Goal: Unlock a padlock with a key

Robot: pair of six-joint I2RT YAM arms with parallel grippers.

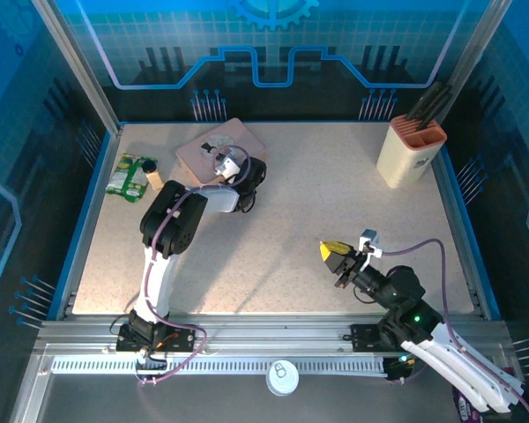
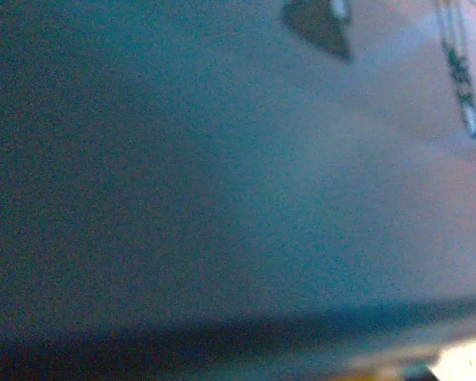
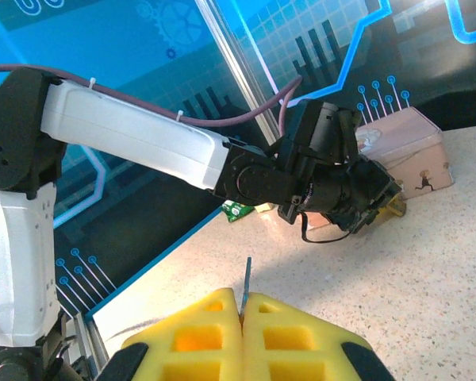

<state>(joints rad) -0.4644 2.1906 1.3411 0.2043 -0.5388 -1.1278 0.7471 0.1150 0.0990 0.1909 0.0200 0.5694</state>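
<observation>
Top external view had both arms over the speckled table (image 1: 335, 185), well apart from each other. The right pincer (image 1: 330, 251) hung high over the table, its yellow pads pointing away towards the far left. From the right wrist we saw that pincer (image 3: 242, 308) closed, the two yellow pads (image 3: 198, 333) pressed flat together. The key (image 3: 245, 278) was nipped in the seam between them, a thin silvery blade standing up out of the pad tips.

Well beyond the right pincer's tips, across bare table, the left pincer (image 3: 385, 198) reached down at the foot of the pink tin (image 3: 408, 143). At its very tip sat a small brass-coloured piece, which we took for the padlock (image 3: 396, 208). It lay just beside the tin's bottom edge and close against the black fingers. Whether those fingers were clamped on it or only stood around it we could not tell.

From above, the left pincer (image 1: 225, 159) overlapped the near edge of the tin (image 1: 242, 134), and its tips were hidden. The left wrist picture was too blurred to show how the jaws stood. A green packet (image 1: 126, 176) lay near the left pincer on its left, and a beige holder (image 1: 408, 152) stood well off to its right.
</observation>
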